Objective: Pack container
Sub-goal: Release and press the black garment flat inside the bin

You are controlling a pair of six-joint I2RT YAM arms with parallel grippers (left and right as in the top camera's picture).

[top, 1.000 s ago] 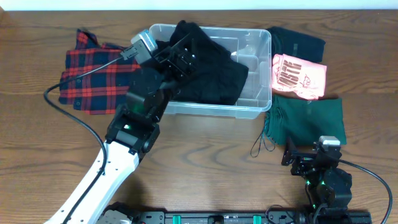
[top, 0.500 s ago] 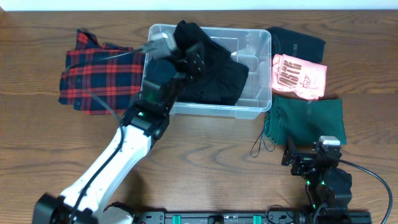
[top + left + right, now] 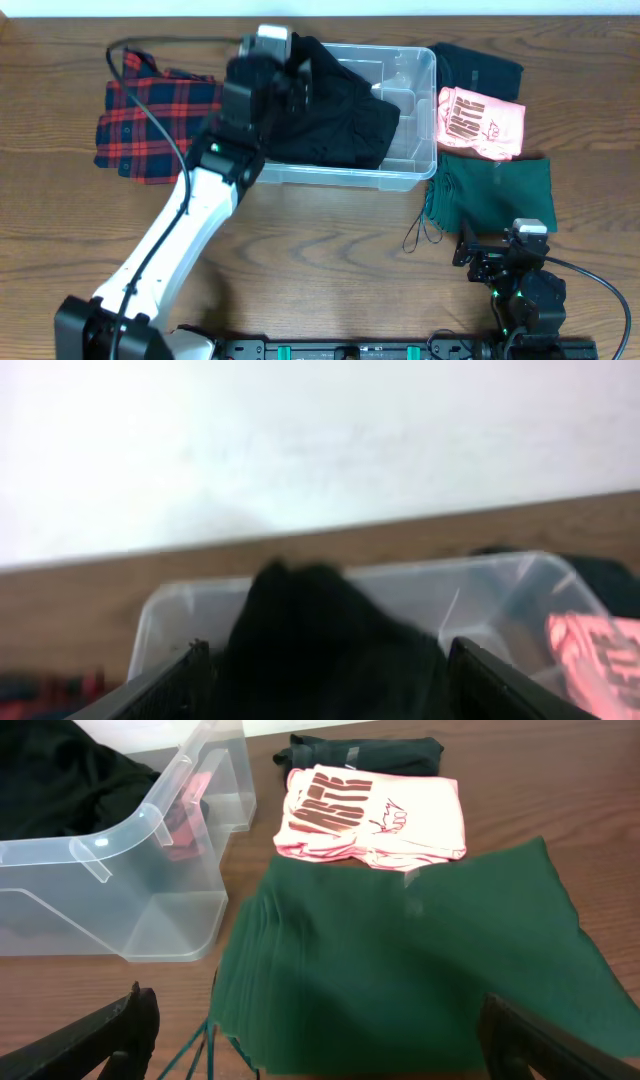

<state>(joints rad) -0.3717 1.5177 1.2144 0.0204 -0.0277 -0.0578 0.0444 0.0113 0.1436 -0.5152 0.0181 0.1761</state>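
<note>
The clear container (image 3: 418, 62) stands at the back middle of the table and holds a black garment (image 3: 345, 115) that fills its left and middle and peaks over the back left rim. My left gripper (image 3: 293, 80) is open over the container's back left corner, just above that garment. In the left wrist view its fingers (image 3: 330, 685) are wide apart with the black garment (image 3: 330, 620) between them and the container (image 3: 500, 585) behind. My right gripper (image 3: 500, 255) is open and empty near the front right edge. In the right wrist view its fingers (image 3: 330, 1040) hover over the near end of a green garment (image 3: 420, 950).
A red plaid shirt (image 3: 150, 115) lies left of the container. To its right lie a dark folded garment (image 3: 480, 65), a pink printed shirt (image 3: 480, 120) and the green garment (image 3: 495, 190) with loose strings. The container's right end (image 3: 130, 870) shows in the right wrist view.
My left arm has moved slightly back and down, turning the gripper over the container's back left corner. The black garment and the right arm have not moved.
</note>
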